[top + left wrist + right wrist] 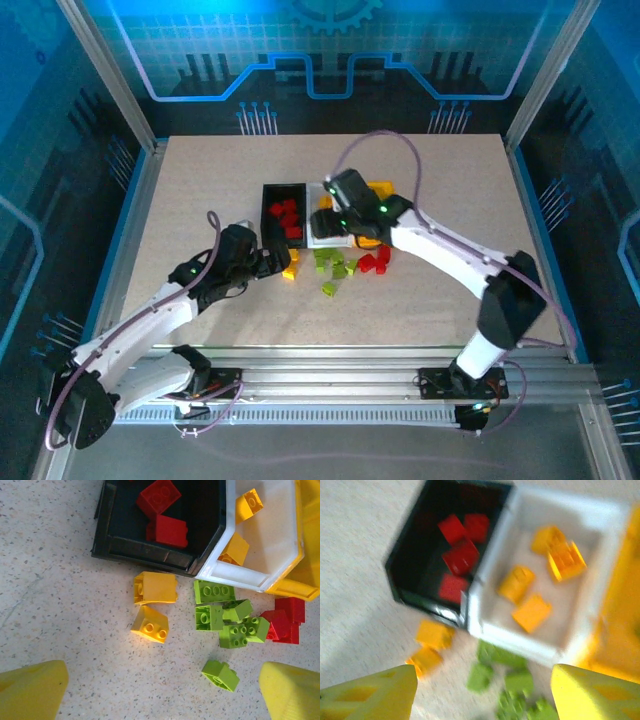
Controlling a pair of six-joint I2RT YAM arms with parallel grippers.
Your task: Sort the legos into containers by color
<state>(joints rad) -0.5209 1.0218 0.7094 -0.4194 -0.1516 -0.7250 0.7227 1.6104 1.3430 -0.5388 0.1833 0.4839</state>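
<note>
Left gripper (162,675): spread wide, nothing between the fingers; only the tips in frame, cut off at the bottom corners; hovering over loose bricks.
Right gripper (485,682): fingers well apart, empty, above the bins; view blurred.
Black bin (145,555): red bricks (161,497) inside; far end cut off.
White bin (272,540): touching the black bin; yellow-orange bricks (532,611) inside; mostly hidden under the right arm from above.
Yellow bin (300,582): cut off at the edge; contents impossible to tell.
Loose on table (60,605): two yellow bricks (155,587), green cluster (225,617), three red bricks (284,625), all near the bins.
</note>
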